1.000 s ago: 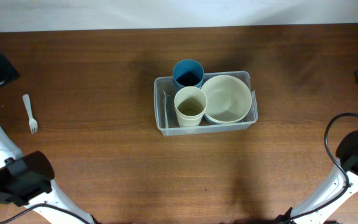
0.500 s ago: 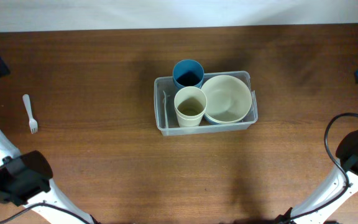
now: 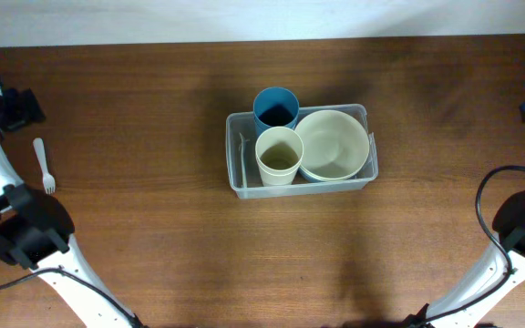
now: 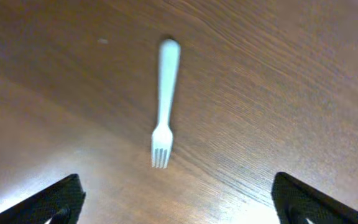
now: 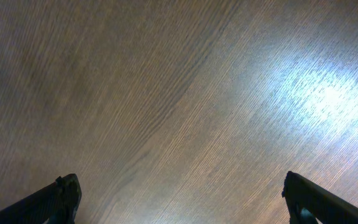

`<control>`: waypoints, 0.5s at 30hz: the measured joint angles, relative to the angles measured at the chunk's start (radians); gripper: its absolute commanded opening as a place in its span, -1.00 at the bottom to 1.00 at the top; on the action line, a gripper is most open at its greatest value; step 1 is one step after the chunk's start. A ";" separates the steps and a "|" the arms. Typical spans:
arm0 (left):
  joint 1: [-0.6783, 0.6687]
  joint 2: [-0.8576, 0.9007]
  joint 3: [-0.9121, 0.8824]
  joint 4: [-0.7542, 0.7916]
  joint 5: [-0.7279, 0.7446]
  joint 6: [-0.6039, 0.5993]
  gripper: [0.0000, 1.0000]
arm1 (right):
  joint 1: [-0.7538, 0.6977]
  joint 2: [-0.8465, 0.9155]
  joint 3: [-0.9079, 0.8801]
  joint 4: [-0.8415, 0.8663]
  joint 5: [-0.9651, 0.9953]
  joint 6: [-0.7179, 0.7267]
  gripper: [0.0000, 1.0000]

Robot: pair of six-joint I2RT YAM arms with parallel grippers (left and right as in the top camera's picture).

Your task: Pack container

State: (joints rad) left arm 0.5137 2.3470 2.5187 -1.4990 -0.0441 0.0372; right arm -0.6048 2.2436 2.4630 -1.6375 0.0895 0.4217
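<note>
Left claw is wide open and empty, hovering over a white fork that lies flat near the desk's left edge. Right claw is wide open too, empty, over bare wood. Container sits mid-desk, well apart from both, holding cream cup, blue cup and cream bowl.

The container is grey plastic, the fork white plastic, the table grained wood (faintly glossy).
</note>
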 measured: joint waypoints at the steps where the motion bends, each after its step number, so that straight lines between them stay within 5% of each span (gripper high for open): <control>1: 0.000 0.016 0.000 0.000 0.013 0.012 0.93 | 0.000 0.000 0.000 0.000 0.000 0.000 0.98; 15: 0.033 0.162 -0.002 0.019 0.012 0.101 0.93 | 0.000 0.000 0.000 0.000 0.000 0.000 0.97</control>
State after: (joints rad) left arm 0.5468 2.5088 2.5168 -1.4799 -0.0322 0.1387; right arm -0.6048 2.2436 2.4630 -1.6371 0.0895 0.4213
